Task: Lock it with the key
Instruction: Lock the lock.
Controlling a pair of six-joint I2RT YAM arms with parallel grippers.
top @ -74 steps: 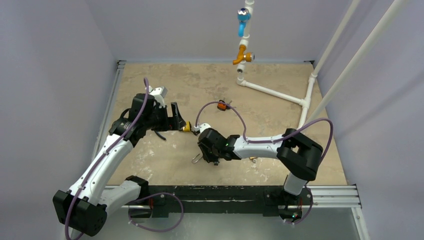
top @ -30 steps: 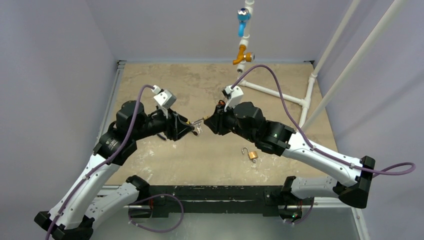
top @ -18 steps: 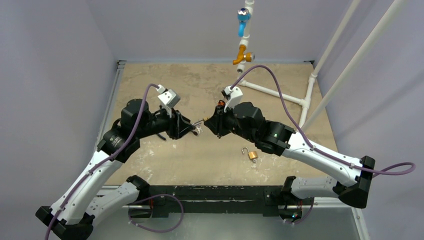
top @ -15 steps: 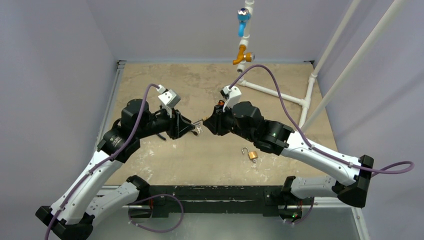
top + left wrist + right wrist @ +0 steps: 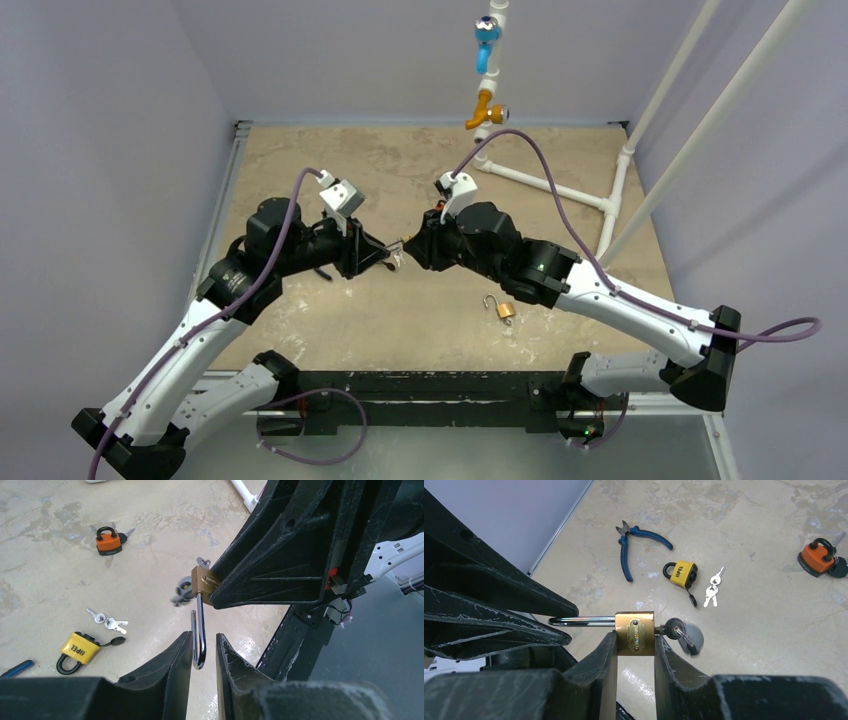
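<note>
My right gripper is shut on the body of a small brass padlock, held in the air over the table. The key sits in the lock's keyhole, with a blurred key ring hanging from it. The chrome shackle is sprung open and points toward my left gripper. Its bend lies between the left fingers, which stand narrowly apart, with a gap showing beside the shackle. In the top view the two grippers meet at the padlock.
A second brass padlock lies open on the table near the right arm. An orange padlock, a yellow padlock, loose keys and blue pliers lie below. White pipes run along the back right.
The left fingers have closed in to a narrow gap around the shackle. The right arm has risen, still holding the padlock.
</note>
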